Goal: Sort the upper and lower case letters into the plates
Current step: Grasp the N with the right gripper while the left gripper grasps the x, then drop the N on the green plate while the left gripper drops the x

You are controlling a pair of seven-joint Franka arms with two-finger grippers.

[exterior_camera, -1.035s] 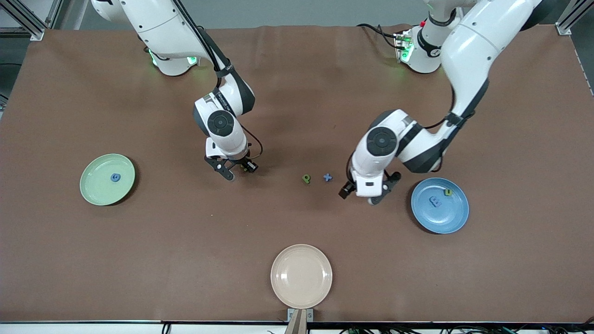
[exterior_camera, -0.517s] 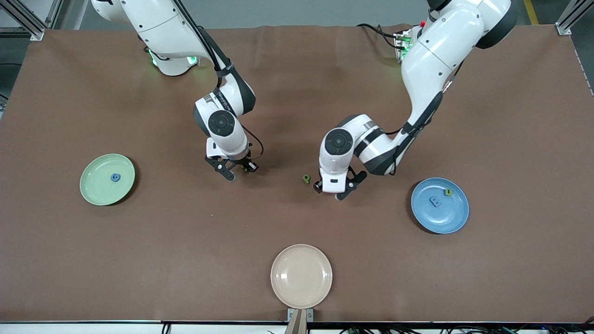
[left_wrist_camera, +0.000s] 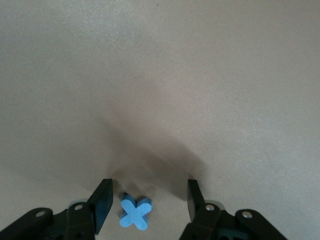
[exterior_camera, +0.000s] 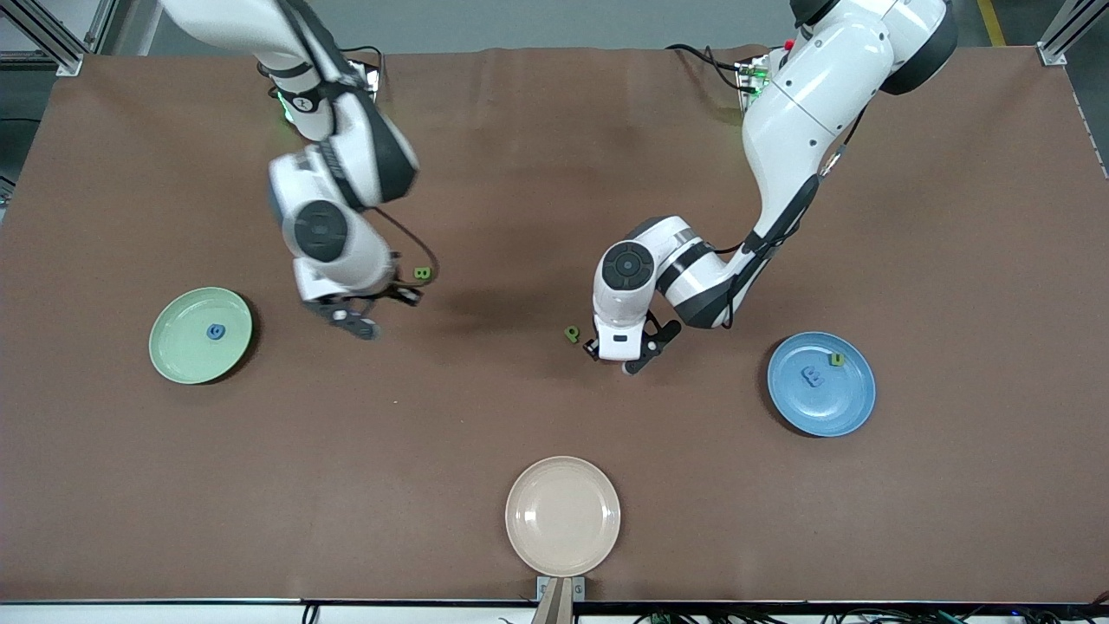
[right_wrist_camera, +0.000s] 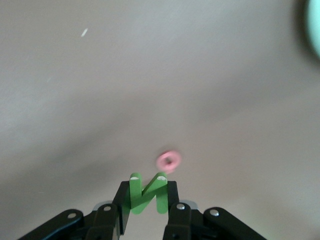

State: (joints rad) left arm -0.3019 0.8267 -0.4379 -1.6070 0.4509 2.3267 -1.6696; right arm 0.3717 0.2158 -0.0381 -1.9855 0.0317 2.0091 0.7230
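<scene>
Brown matting covered the whole table, grey floor past its edge. My left gripper [left_wrist_camera: 146, 201] stood half open around the blue x [left_wrist_camera: 135, 213], beside the green P [exterior_camera: 572, 334] — it needed only to close. My right gripper [right_wrist_camera: 146, 197] was clamped on a green N [right_wrist_camera: 147, 192], due for the green plate [exterior_camera: 178, 360].

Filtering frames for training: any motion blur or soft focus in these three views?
Front view: right arm smeared by motion, the table sharp. Right wrist view: pink ring and plate edge blurred, green letter in the right pincer crisper. Left wrist view: blue x sharp, soft shadow above.
</scene>
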